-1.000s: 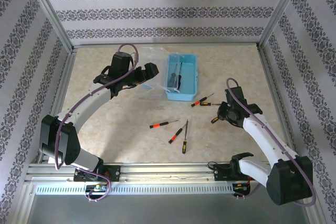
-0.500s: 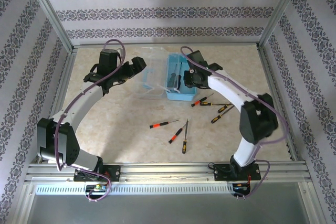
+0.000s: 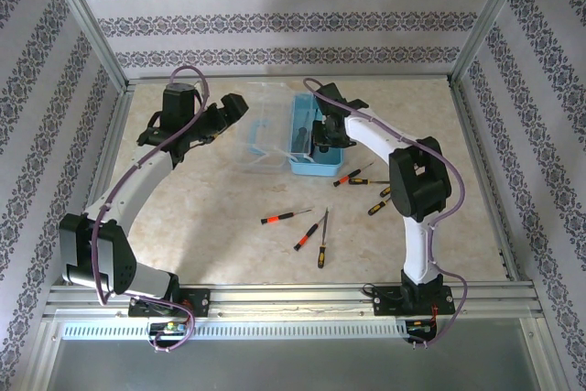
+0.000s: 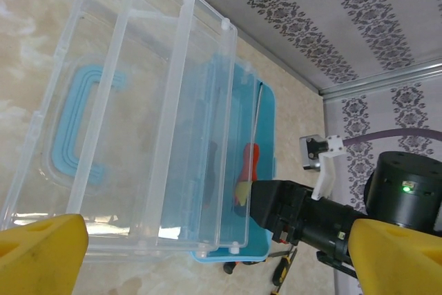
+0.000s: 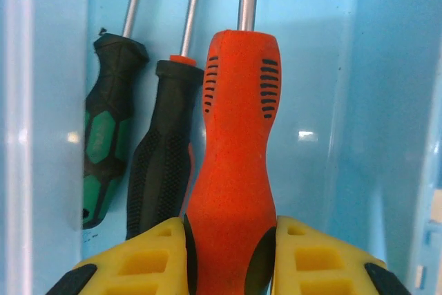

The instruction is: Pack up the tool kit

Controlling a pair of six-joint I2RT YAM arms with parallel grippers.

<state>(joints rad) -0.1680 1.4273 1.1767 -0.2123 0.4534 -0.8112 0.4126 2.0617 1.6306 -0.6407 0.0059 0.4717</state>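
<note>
The blue tool box (image 3: 331,160) stands at the back centre of the table, with its clear lid (image 3: 261,139) swung open to the left. My right gripper (image 3: 325,137) is down inside the box, shut on an orange-handled screwdriver (image 5: 231,164). That screwdriver lies beside a black-handled one (image 5: 160,164) and a green-and-black one (image 5: 109,129) on the box floor (image 5: 324,101). My left gripper (image 3: 233,107) hovers open just left of the lid (image 4: 138,122), its yellow fingertips (image 4: 41,253) wide apart. Through the lid the left wrist view shows the orange screwdriver (image 4: 248,164).
Several loose screwdrivers lie on the table in front of the box: a cluster at the right (image 3: 366,182) (image 3: 377,208), a red-handled one (image 3: 286,217) and two more (image 3: 311,231) (image 3: 322,249) near the middle. Aluminium frame rails and patterned walls border the table.
My right arm swung from the screwdriver cluster at the right up into the blue box, carrying the orange screwdriver. My left gripper drew back to the left, away from the lid.
</note>
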